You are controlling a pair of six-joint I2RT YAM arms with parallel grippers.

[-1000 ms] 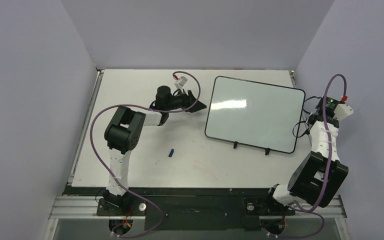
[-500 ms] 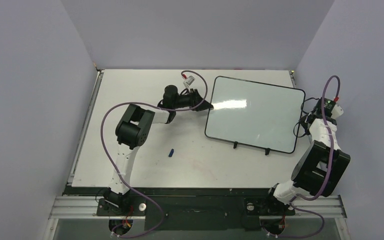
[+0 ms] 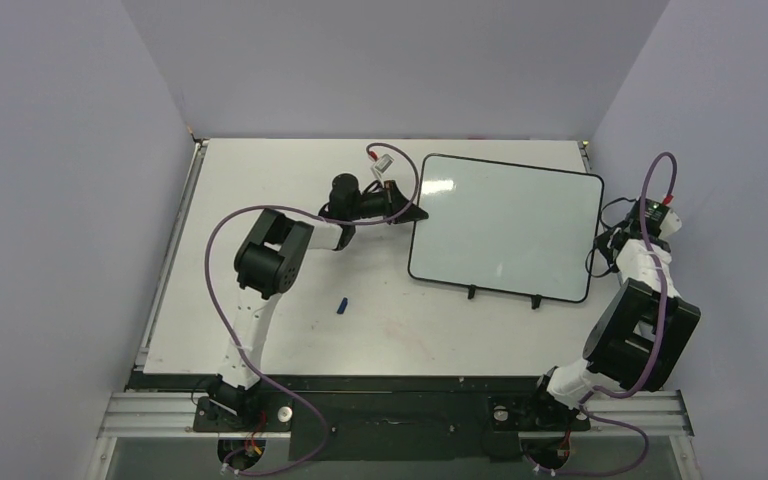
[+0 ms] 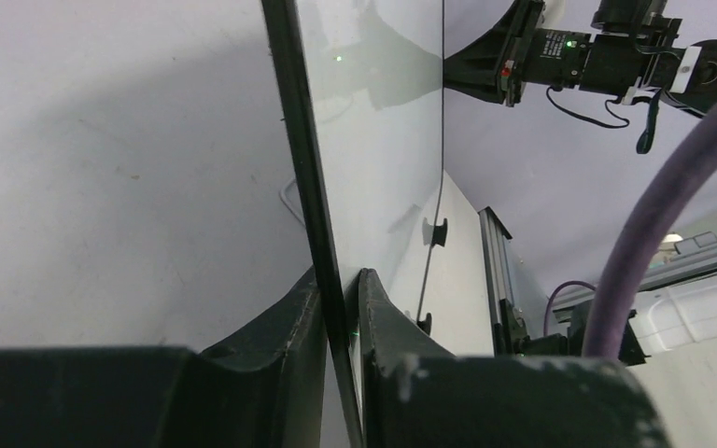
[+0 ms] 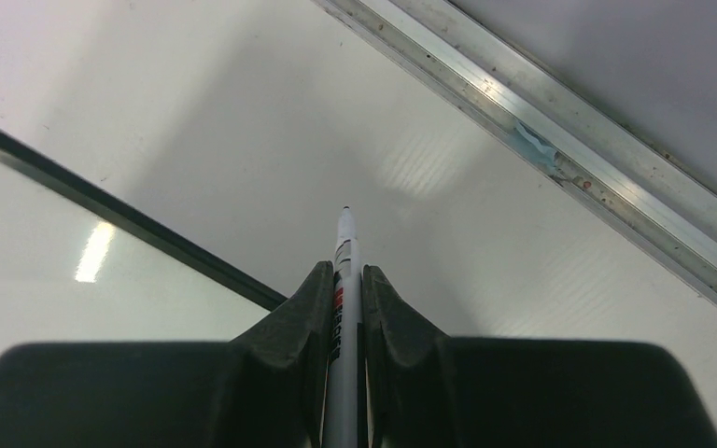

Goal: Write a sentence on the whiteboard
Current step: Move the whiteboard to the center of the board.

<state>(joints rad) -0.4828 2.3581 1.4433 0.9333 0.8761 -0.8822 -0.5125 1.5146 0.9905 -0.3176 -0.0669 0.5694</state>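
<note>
While your left pincer (image 4: 341, 280) clamps the whiteboard's (image 3: 505, 225) left edge on the counter's (image 3: 260, 180) right half, steady it & bring the right pincer (image 5: 345, 273), clamped on the marker (image 5: 344, 233), over the blank face w/ light pressure

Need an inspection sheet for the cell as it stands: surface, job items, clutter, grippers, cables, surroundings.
Surface: white table, faint smudges toward the front.
Job's things: whiteboard at right rear, blank, no writing seen; marker with its tip bare, over the table beside the board's edge.
Clutter: small blue piece loose on the table, possibly a cap; too small to tell.
Grippers: left gripper shut on the whiteboard's left frame edge; right gripper shut on the marker.
Cables: purple cables looped along both arms.
Surroundings: grey walls on three sides; metal rail along the table edge.
</note>
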